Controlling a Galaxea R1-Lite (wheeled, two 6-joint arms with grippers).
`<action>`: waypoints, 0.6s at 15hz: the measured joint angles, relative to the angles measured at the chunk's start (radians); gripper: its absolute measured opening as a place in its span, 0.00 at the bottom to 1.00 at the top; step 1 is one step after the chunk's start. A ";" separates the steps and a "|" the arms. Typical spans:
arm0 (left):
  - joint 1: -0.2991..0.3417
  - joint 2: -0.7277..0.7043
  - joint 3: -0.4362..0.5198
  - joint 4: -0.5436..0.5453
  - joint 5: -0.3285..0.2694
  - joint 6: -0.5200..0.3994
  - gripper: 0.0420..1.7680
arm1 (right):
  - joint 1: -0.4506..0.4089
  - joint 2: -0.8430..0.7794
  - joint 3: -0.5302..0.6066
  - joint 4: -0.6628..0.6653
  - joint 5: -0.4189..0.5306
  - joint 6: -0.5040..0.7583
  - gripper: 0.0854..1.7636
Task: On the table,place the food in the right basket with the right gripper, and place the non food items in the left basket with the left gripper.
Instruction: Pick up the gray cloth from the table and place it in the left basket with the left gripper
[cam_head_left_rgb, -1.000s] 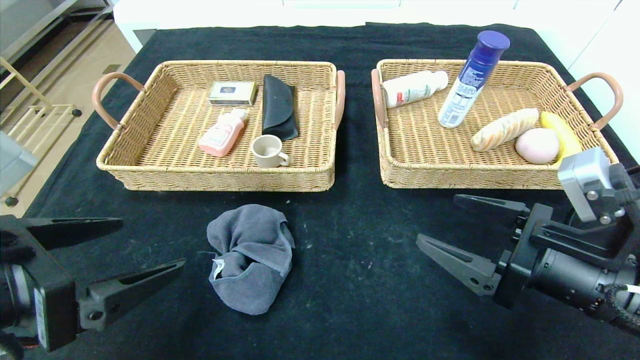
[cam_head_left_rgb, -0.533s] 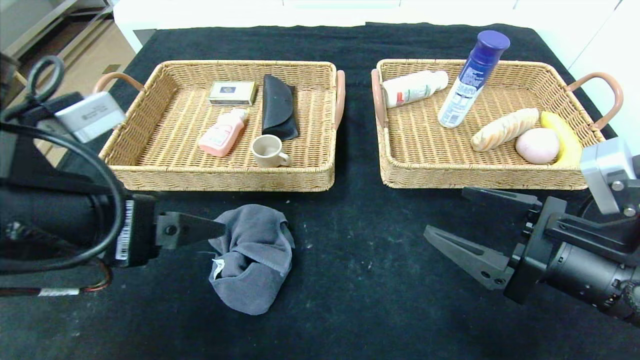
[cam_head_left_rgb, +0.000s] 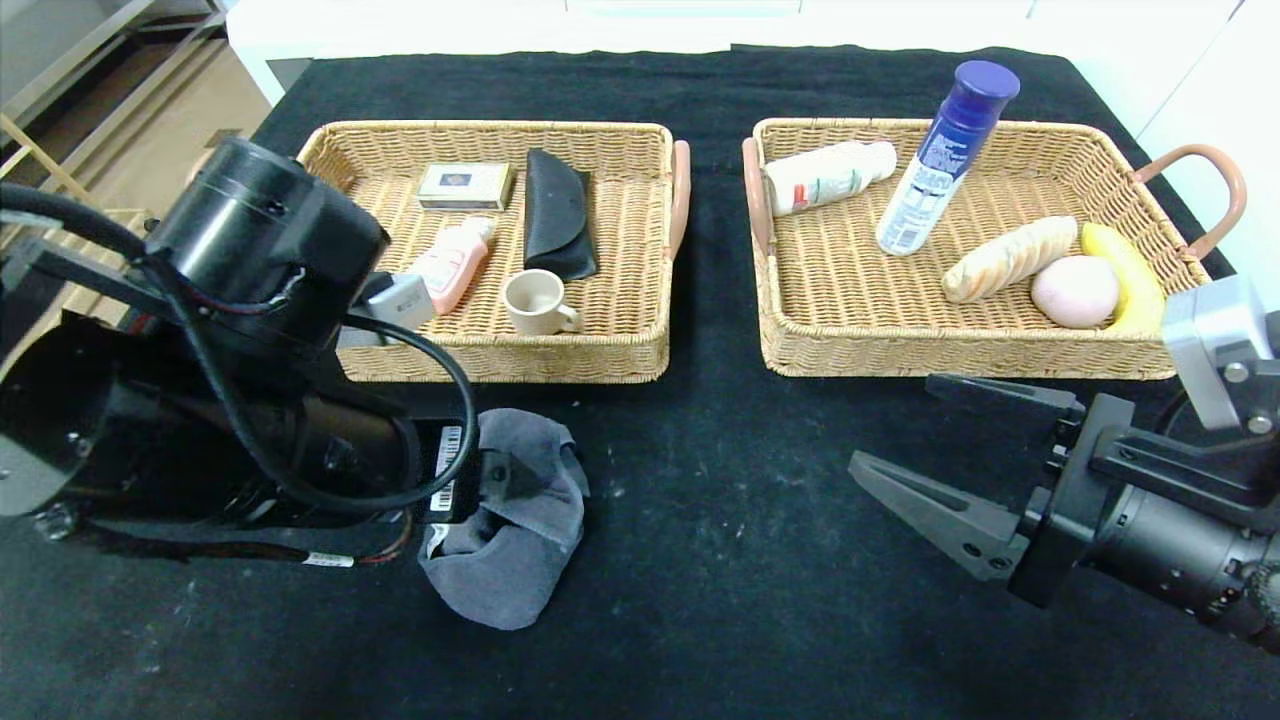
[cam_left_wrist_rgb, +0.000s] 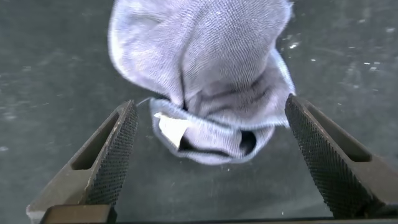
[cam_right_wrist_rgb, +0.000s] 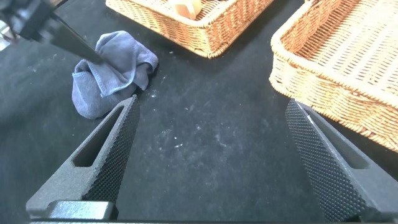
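Both arms are showing matte black housings. Looping black cables and a barcode sticker are showing on the left pincer (cam_head_left_rgb: 495, 475). The right pincer (cam_head_left_rgb: 965, 455) is wearing ribbed wedge fingers (cam_right_wrist_rgb: 106, 158), visible screws and a grey block.

Your head view looks forward and steeply down from above the table (cam_head_left_rgb: 700, 480), taking in both baskets across the upper half of the frame. Your left wrist view sits very close over the grey cloth (cam_left_wrist_rgb: 205, 81), facing down between its own fingers (cam_left_wrist_rgb: 106, 162). Your right wrist view looks across the table from farther back. All three views share that cloth (cam_right_wrist_rgb: 109, 71), lower centre-left in your head view (cam_head_left_rgb: 520, 540).
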 joint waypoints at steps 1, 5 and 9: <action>0.000 0.017 0.001 -0.003 -0.001 -0.007 0.97 | 0.001 0.000 0.000 0.000 0.000 0.000 0.97; 0.000 0.074 0.007 -0.005 -0.001 -0.023 0.97 | 0.001 0.001 0.001 0.000 0.000 0.000 0.97; 0.000 0.097 0.010 -0.006 -0.007 -0.022 0.97 | 0.001 0.002 0.003 -0.001 0.000 0.000 0.97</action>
